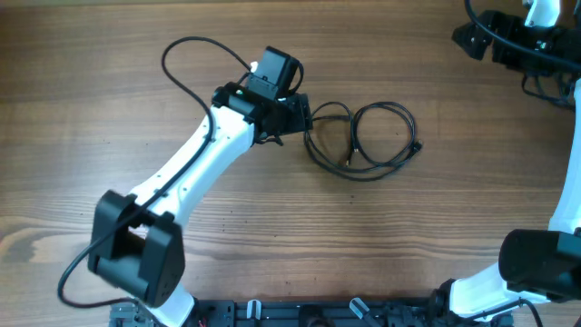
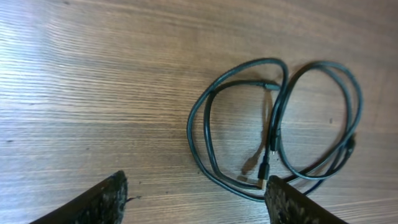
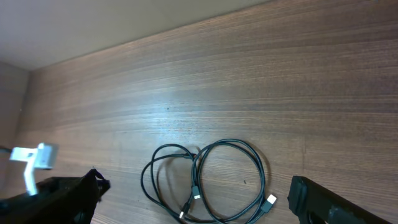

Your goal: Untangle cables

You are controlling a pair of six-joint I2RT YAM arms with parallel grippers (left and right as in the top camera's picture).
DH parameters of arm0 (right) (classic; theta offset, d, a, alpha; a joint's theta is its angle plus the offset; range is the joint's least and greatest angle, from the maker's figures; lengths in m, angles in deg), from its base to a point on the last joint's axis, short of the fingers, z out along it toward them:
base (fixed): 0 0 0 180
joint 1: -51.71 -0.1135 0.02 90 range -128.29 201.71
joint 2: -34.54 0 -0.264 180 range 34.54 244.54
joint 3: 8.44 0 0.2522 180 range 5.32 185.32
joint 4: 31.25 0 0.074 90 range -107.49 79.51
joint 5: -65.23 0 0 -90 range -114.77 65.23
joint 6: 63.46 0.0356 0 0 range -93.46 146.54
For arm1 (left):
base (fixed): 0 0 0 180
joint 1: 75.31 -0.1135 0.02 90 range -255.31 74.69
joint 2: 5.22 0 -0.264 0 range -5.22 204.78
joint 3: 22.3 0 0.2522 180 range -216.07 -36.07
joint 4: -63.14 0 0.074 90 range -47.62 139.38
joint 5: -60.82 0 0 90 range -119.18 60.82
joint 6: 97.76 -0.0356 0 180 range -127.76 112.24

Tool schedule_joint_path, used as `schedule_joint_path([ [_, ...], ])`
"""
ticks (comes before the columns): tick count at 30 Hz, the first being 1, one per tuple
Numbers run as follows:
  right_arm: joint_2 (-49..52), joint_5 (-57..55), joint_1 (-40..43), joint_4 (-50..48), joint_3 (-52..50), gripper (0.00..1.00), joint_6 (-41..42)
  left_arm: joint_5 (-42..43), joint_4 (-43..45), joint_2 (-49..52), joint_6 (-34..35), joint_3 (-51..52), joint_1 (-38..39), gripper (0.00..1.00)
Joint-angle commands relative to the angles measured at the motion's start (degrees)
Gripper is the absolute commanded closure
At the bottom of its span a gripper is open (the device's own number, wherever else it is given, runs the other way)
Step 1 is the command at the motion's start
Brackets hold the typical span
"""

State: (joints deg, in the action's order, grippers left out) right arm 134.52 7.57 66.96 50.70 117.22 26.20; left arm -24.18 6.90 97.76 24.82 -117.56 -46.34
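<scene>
**Left tool at the edge of the cables, no strand taken yet**

The cables [image 1: 354, 136] lie near the middle of the desk [image 1: 436, 236] as two overlapping loops, crossing where the plug ends [image 2: 264, 171] sit. Nothing is pulled apart, so I judge this is the approach-and-pick step. My left tool [image 1: 300, 113] sits just at their 9 o'clock edge, jaws parted wide with nothing between them. Next I need to settle over one strand of the nearer loop, close on it, and draw it toward 9 o'clock without dragging both loops. The left arm [image 1: 195, 168] stretches long from 7 o'clock. My right tool [image 3: 196, 180] hangs well apart at 1 o'clock, wide and empty.
</scene>
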Motion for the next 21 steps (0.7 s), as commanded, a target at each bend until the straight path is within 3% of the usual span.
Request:
schedule_joint_path([
  [1,-0.8,-0.9,-0.1,0.0,0.1,0.00,-1.2,3.1,1.4,3.9,0.8,-0.3,0.9,0.28],
  [2,-0.8,-0.9,-0.1,0.0,0.1,0.00,-1.2,3.1,2.0,4.7,2.7,-0.3,1.1,0.28],
  [5,-0.8,-0.9,-0.1,0.1,0.1,0.00,-1.1,3.1,5.4,8.1,7.6,-0.3,2.4,0.43],
  [11,-0.8,-0.9,-0.1,0.1,0.1,0.00,-1.1,2.9,8.7,12.7,13.5,-0.3,4.6,0.55],
  [15,-0.8,-0.9,-0.1,0.2,0.1,0.00,-1.1,2.6,9.2,14.5,13.6,-0.3,5.6,0.66],
  [16,-0.8,-0.9,-0.1,0.2,0.1,0.00,-1.1,1.8,9.1,14.5,13.6,-0.3,5.6,0.75],
  [17,-0.8,-0.9,-0.1,0.3,0.1,0.00,-1.0,0.2,9.2,14.5,13.6,-0.3,5.7,0.92],
  [21,-0.8,-0.8,-0.1,0.5,0.1,0.00,-1.0,-2.2,9.9,12.9,9.6,-0.4,5.3,0.96],
])
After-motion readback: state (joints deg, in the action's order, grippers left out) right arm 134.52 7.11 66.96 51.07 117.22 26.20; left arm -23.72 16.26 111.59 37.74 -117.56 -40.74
